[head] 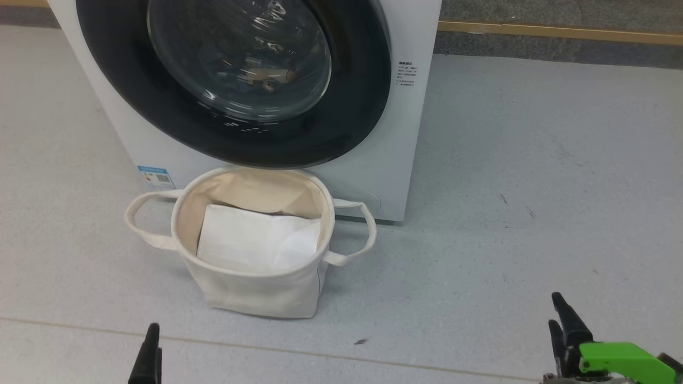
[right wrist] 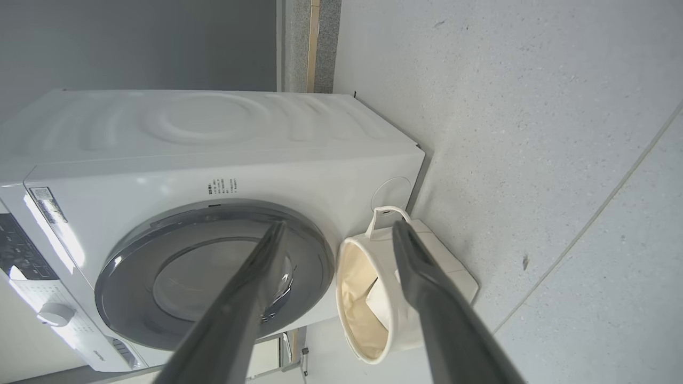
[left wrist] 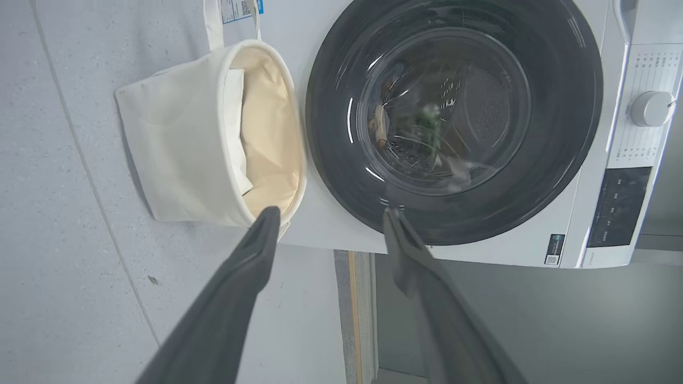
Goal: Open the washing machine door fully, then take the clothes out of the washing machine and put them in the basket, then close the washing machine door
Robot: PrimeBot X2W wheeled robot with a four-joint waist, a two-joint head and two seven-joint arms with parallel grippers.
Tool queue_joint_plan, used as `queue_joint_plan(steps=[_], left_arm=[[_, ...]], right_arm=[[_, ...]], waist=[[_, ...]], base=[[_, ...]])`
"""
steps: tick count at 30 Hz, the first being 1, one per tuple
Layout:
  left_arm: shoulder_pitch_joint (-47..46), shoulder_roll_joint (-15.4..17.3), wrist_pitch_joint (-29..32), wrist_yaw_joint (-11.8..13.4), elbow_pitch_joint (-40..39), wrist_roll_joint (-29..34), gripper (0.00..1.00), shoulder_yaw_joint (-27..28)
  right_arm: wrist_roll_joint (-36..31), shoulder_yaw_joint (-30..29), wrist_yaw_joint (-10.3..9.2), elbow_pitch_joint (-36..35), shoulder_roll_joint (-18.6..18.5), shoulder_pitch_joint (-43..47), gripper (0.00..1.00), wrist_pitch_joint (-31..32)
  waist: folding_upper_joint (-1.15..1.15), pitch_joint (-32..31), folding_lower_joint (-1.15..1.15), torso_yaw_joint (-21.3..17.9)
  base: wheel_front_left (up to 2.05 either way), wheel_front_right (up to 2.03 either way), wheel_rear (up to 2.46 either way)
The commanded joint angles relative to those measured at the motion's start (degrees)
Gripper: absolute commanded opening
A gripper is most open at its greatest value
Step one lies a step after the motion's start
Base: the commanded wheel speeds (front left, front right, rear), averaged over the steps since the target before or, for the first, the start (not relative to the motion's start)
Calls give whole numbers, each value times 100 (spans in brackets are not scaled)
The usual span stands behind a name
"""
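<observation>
The washing machine (head: 411, 138) stands white and boxy at the top of the head view. Its door (head: 160, 106), round with a glossy black rim and a bulging glass bowl, lies flush against the front. The clothes (head: 264, 74) are only dim shapes behind the glass. The basket (head: 251, 293), a cream canvas tub with two loop handles, sits on the floor right before the door. My left gripper (left wrist: 332, 213) is open and holds nothing, well back from the basket. My right gripper (right wrist: 339, 226) is open too, low at the right (head: 555, 309).
A flat white folded pad (head: 256, 242) lies inside the basket. The machine's panel carries a round knob (left wrist: 651, 108). A wooden strip (head: 560, 32) runs along the wall behind. Grey floor (head: 533, 186) spreads to the right of the machine.
</observation>
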Motion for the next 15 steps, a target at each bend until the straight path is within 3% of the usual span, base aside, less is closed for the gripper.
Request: queue_joint_plan(steps=[1,15], left_arm=[[-275,139,-57,18,-216,103,100,18],[-514,524,-286,361,-366,1549,100,-462]], right_arm=[[-112,54,1,-219,-26,-316,100,-62],[-1956,450,1,-494,-35,-552,100,-297]], waist=[[0,0,-1,1],[0,7,-1,39]], base=[[0,0,0],[0,0,0]])
